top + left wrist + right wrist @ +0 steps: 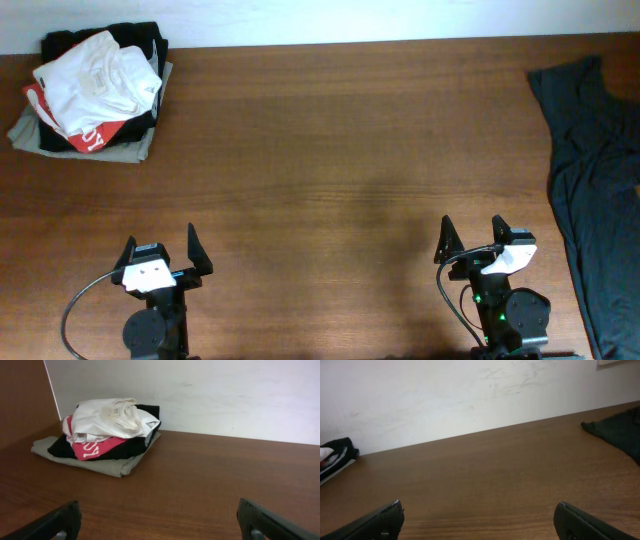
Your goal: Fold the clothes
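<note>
A dark blue-grey garment (pixel 600 170) lies spread and crumpled along the table's right edge; its corner shows in the right wrist view (pixel 620 430). A pile of folded clothes (pixel 95 90) sits at the far left corner: a white piece on top, red and black under it, olive at the bottom. It also shows in the left wrist view (pixel 102 435). My left gripper (pixel 162 250) is open and empty near the front edge, left of centre. My right gripper (pixel 472 238) is open and empty near the front edge, left of the dark garment.
The brown wooden table (pixel 340 150) runs to a white wall (pixel 210 395) at the back. Both arm bases stand at the front edge.
</note>
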